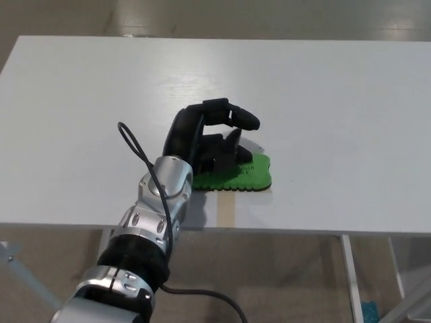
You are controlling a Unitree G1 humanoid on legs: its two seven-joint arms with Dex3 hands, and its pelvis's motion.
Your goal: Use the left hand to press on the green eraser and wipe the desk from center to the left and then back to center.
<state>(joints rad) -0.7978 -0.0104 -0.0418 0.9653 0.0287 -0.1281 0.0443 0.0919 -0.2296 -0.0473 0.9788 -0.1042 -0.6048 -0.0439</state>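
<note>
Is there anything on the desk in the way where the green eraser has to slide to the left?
No, nothing visible. The left hand rests over the green eraser, and the white desk to its left shows no objects. Only the robot's own forearm crosses the near edge.

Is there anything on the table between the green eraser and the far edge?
No. In the head view, only bare white table lies beyond the green eraser.

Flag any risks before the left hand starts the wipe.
1. The left hand covers only the left part of the green eraser, so off-centre pressure may tip or pivot it.
2. The eraser lies close to the front edge of the desk; a skewed stroke could push it off.
</note>
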